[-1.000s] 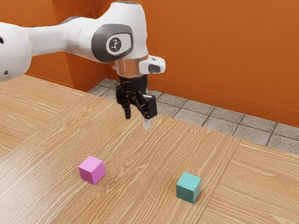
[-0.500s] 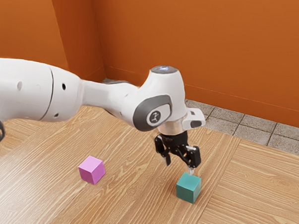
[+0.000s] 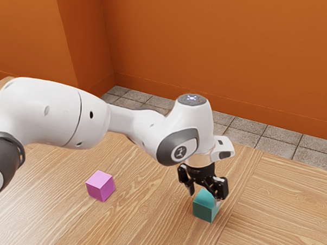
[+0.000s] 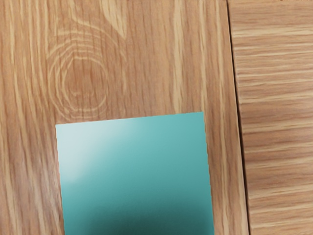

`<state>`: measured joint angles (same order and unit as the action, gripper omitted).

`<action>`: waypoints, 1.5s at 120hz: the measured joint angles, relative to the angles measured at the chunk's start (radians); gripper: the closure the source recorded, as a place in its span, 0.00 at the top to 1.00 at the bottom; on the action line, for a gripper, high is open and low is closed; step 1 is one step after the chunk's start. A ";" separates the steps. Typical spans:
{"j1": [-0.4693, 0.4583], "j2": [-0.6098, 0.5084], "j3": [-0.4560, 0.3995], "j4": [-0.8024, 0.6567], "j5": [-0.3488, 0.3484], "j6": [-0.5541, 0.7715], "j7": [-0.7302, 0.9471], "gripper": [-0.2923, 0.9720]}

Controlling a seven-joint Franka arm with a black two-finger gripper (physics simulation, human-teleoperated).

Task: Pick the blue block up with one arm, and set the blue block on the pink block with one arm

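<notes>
**A:** Entry one: end effector (image 3: pixel 205 190). Condition?

**B:** Fingers apart, one on each side of the upper part of the blue block (image 3: pixel 205 208). No clamp on it that I can see. The hand is directly above it.

**A:** Entry two: blue block. Location?

**B:** Flat on the surface (image 3: pixel 148 225), teal in tint, well apart from the pink block (image 3: pixel 100 185), which lies toward the exterior view's left. In the wrist view the blue block (image 4: pixel 134 176) lies just under the hand, its edges slightly off-square to it.

**A:** Hazards to list?

**B:** Three, by my judgement.
- Closing this high: the pads catch only the top edge and the block slips on lift.
- The slight skew: a finger meets a corner and the block twists or skids.
- An off-centre grip carried across: the block lands askew on the pink block and topples.
</notes>
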<state>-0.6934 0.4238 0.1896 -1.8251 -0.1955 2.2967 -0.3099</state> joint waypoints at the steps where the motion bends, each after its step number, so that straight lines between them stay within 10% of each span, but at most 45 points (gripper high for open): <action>1: 0.000 0.000 0.000 0.000 0.000 0.001 -0.001 0.71; 180: 0.006 0.141 0.025 0.099 0.076 -0.030 -0.091 0.52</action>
<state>-0.6877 0.5648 0.2142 -1.7265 -0.1197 2.2662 -0.4007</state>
